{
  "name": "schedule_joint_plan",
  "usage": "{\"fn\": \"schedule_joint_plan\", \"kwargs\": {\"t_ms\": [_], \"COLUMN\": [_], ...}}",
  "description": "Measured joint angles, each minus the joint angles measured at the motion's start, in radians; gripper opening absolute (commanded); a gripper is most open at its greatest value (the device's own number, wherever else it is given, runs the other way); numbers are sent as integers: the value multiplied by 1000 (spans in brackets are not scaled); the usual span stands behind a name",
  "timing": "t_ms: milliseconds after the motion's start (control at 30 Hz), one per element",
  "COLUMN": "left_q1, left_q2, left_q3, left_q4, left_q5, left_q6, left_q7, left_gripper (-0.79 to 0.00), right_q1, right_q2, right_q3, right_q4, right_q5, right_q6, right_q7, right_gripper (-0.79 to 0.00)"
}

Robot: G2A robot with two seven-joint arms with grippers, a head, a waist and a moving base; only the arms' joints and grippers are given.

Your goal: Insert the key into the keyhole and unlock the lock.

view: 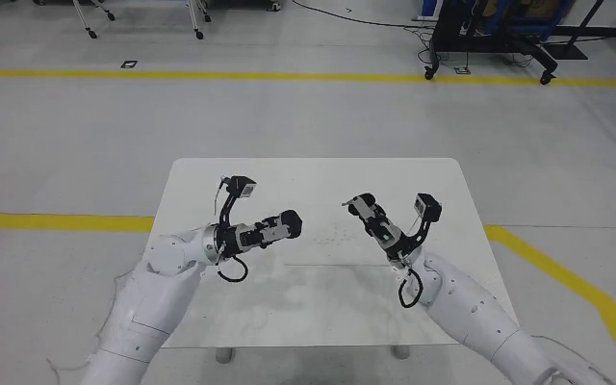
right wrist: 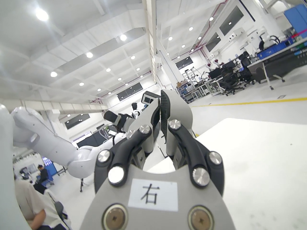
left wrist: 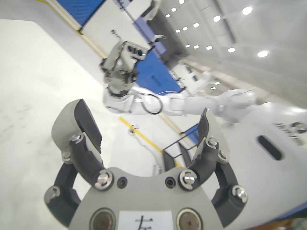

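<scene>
Both arms are held above the white table (view: 318, 178), their grippers facing each other across its middle. My left gripper (view: 293, 223) is open; in the left wrist view its ribbed pads (left wrist: 87, 123) stand wide apart around the gripper's middle (left wrist: 145, 123) with nothing between them. My right gripper (view: 354, 204) is shut, its two fingers pressed together (right wrist: 161, 111), and I see a small thin key held between the pads. The left wrist view also shows the right gripper (left wrist: 120, 72) farther off, over the tabletop (left wrist: 28, 72).
The tabletop (right wrist: 251, 156) is bare white with faint scuff marks near its middle (view: 332, 236). Yellow floor lines (view: 289, 74) run behind and beside the table. Wheeled frames (view: 491, 48) stand far back on the floor.
</scene>
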Motion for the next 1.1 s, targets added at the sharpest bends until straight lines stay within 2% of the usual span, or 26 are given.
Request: {"fn": "schedule_joint_plan", "kwargs": {"t_ms": [67, 133, 333, 500, 533, 567, 667, 700, 767, 900, 1100], "left_q1": [-66, -98, -146, -184, -191, -197, -214, -219, -230, -248, -275], "left_q2": [-8, -13, -10, -8, -7, -6, -3, -2, 0, 4, 6], "left_q3": [40, 88, 165, 214, 226, 235, 260, 267, 282, 309, 347], "left_q4": [54, 69, 139, 191, 195, 200, 215, 219, 226, 239, 271], "left_q5": [-126, -147, 122, 154, 154, 153, 145, 140, 130, 118, 108], "left_q6": [2, -32, -97, -126, -130, -133, -141, -143, -145, -156, -178], "left_q7": [-15, 31, 100, 130, 133, 136, 145, 146, 149, 159, 181], "left_gripper": [0, 0, 0, 0, -28, -99, -219, -237, -351, -425, -456], "right_q1": [15, 25, 40, 46, 49, 51, 62, 65, 71, 79, 82], "right_q2": [-7, -11, -19, -19, -22, -24, -36, -40, -49, -64, -78], "right_q3": [-24, -37, -45, -23, -22, -23, -32, -34, -38, -41, -23], "right_q4": [9, 18, 1, 0, 6, 12, 28, 33, 45, 65, 85], "right_q5": [128, 238, 492, 614, 625, 630, 644, 648, 656, 669, 679], "right_q6": [0, 0, 0, 0, 0, 1, 20, 28, 42, 57, 51], "right_q7": [97, 182, 405, 558, 587, 606, 654, 663, 683, 718, 750], "right_gripper": [-785, -785, -785, -785, -785, -785, -785, -785, -785, -785, -785]}}
